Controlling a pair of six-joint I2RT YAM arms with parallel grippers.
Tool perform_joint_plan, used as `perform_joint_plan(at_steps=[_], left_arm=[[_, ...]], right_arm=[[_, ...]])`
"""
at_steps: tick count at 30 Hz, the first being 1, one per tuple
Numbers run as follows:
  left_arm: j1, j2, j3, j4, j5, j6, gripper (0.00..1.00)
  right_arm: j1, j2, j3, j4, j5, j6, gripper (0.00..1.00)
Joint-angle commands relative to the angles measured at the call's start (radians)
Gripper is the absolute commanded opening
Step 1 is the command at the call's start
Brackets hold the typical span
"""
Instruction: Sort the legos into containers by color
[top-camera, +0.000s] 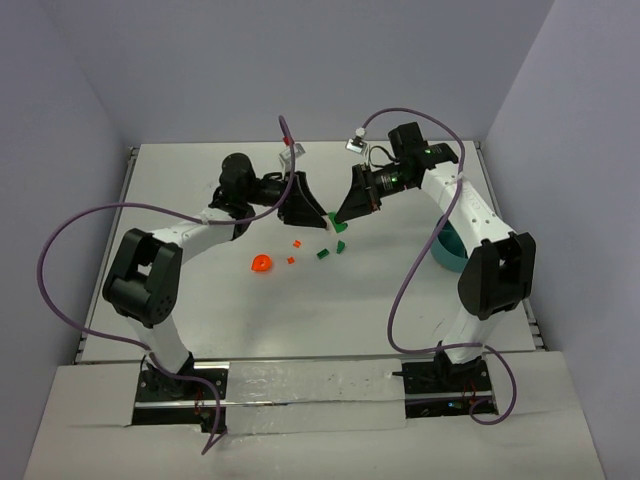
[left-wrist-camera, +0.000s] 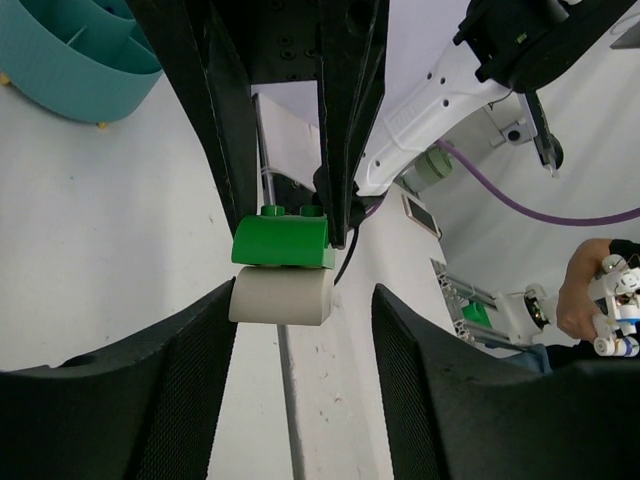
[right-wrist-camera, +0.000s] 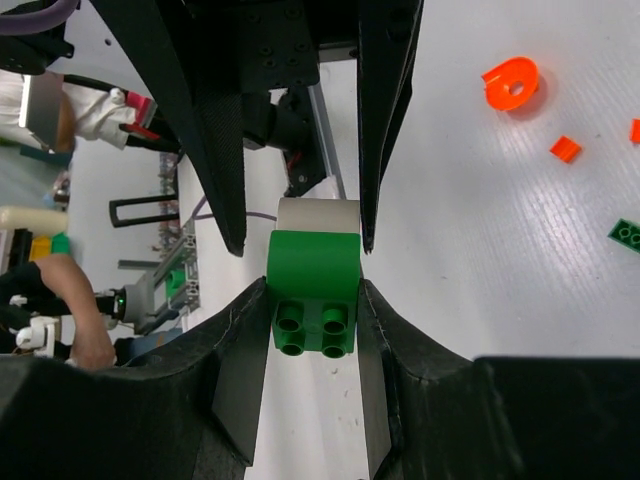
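Right hand (right-wrist-camera: 312, 300) pinches the green brick (right-wrist-camera: 315, 265) tight, a white block (right-wrist-camera: 318, 212) stuck at its twelve o'clock end. Left hand (left-wrist-camera: 303, 300) gapes wide around that block. Orange ring (top-camera: 261, 264) lies at seven o'clock on the desk (top-camera: 200, 180).

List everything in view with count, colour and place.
green brick: 1, green, mid-table, in right gripper
white block: 1, white, joined to green brick, between left gripper's fingers
ring: 1, orange, table middle
orange bits: 2, orange, beside ring
dark bits: 2, dark green, right of orange bits
bowl: 1, teal, table's right side, partly hidden
table: 1, white, under all
left gripper: 1, black, open around white block
right gripper: 1, black, shut on green brick
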Motion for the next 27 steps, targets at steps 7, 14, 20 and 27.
perform_joint_plan(at_steps=[7,14,20,27], left_arm=[[-0.026,-0.017,0.077,-0.219,0.016,0.172,0.54],[-0.025,-0.021,0.064,-0.185,0.021,0.159,0.19],[-0.027,-0.033,0.014,-0.119,0.019,0.122,0.0],[-0.023,-0.054,0.067,-0.582,-0.027,0.467,0.0]], right_arm=[[0.0,-0.069,0.005,0.035,0.034,-0.027,0.0],[0.0,-0.061,0.002,0.028,0.035,-0.033,0.0],[-0.055,-0.064,0.008,0.037,0.037,-0.013,0.0],[-0.164,-0.094,0.061,-0.019,0.069,-0.052,0.0]])
